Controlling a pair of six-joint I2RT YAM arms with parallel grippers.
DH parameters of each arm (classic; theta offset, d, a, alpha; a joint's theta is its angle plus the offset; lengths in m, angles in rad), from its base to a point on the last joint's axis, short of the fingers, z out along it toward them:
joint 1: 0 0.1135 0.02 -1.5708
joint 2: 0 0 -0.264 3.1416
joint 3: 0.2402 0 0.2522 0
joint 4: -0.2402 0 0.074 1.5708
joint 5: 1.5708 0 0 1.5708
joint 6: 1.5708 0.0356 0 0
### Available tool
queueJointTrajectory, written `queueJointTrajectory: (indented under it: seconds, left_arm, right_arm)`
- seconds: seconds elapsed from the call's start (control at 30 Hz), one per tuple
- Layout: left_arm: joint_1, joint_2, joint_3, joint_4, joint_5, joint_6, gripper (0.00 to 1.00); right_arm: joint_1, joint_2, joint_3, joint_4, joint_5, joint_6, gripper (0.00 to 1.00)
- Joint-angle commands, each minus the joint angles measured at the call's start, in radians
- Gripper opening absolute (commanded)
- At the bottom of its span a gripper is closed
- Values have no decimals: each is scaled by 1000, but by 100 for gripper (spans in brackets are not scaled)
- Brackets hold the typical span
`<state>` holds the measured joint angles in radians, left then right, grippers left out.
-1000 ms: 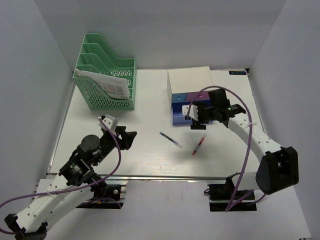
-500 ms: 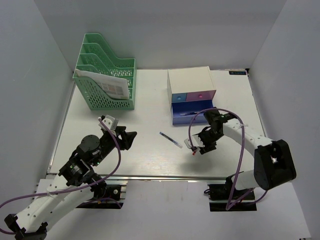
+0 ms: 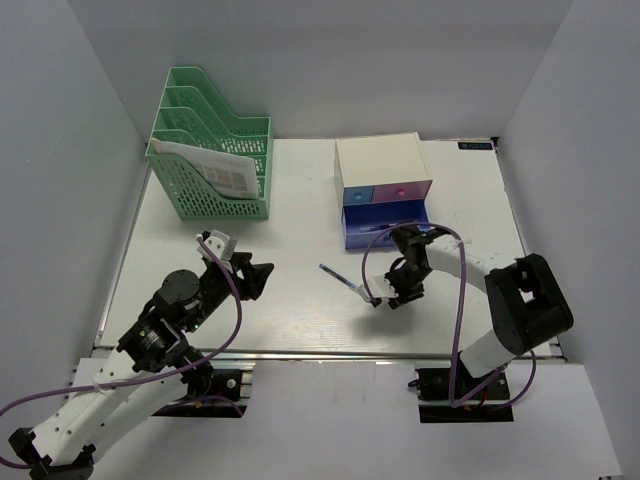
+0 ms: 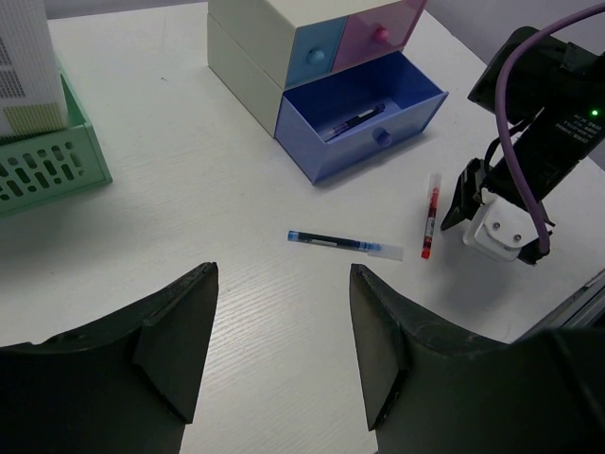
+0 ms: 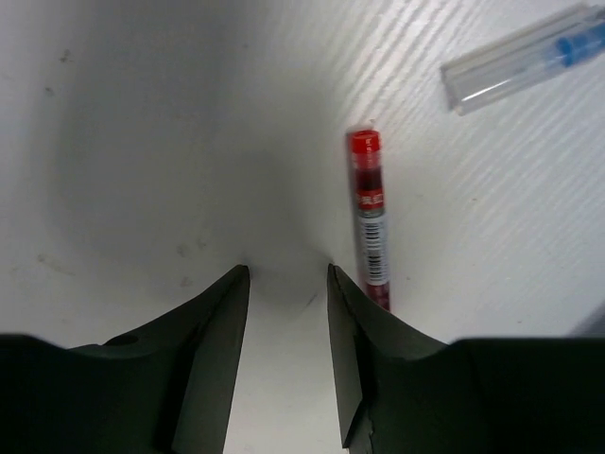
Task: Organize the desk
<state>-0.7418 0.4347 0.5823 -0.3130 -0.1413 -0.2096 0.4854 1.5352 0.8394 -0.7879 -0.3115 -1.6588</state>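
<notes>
Inside a robotics lab test cell: two robot arms bolted at the edge of a white surface boxed in by bare grey walls, set with a green file rack, drawer box, pens.

Desk: white, faint wood-grain lines.
File rack, 10 o'clock: mint green, slotted perforations.
Drawer box, 1 o'clock: white shell, one blue front, one pink; open drawer blue.
Red pen: barcode label.
Blue pen: clear barrel.
Cable: purple.
</notes>
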Motion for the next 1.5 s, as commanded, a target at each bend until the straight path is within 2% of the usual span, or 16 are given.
queueJointTrajectory:
  seconds: [0.0,0.13,0.27,0.5,0.77,0.83,0.9,1.0,1.13,1.3,1.47]
  left_arm:
    - [4,-11,1,8,6,9,68]
    - [4,-16,1,11,9,7,68]
    - [4,-17,1,11,14,9,68]
    - [4,-21,1,8,11,9,68]
    - [4,-22,-1,8,6,9,68]
    - [4,-21,-1,11,8,9,68]
    - [4,-21,-1,8,9,9,68]
    - [4,-24,-1,6,5,7,68]
    - [4,-24,-1,8,5,9,68]
    - [4,-19,1,8,6,9,68]
    - [4,-17,-1,8,5,9,68]
  right_arm:
    - [10,26,32,21,23,13,44]
    - [12,-21,72,-50,-34,1,43]
    - [10,-64,101,-17,-52,34,45]
    - [15,40,135,15,-20,56,46]
    - [19,141,155,27,34,76,39]
    - [19,160,148,39,54,82,36]
    - [19,178,147,36,61,86,19]
    - [19,224,161,13,72,111,0]
    - [19,237,228,-33,29,209,0]
    - [19,87,395,-25,-55,378,0]
    - [15,19,443,113,57,465,0]
